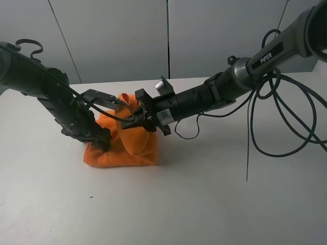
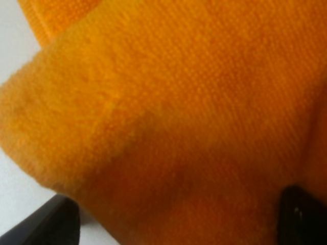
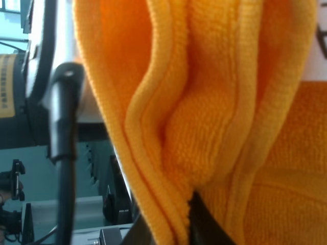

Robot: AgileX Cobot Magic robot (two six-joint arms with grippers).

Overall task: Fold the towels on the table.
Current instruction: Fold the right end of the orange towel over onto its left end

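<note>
On the white surface point(image 1: 204, 204), left of centre, the orange towel point(image 1: 127, 150) is seen bunched in a heap, its lowest fold laid flat nearest the front edge. Just behind that fold, the left pincer point(image 1: 110, 120) is held released, jaws spread wide with the cloth's left side between them. A raised ridge of stitched hems is clamped in the clenched right pincer point(image 1: 137, 116), which is reached across the middle, with the grey panelled wall point(image 1: 117, 35) behind.
</note>
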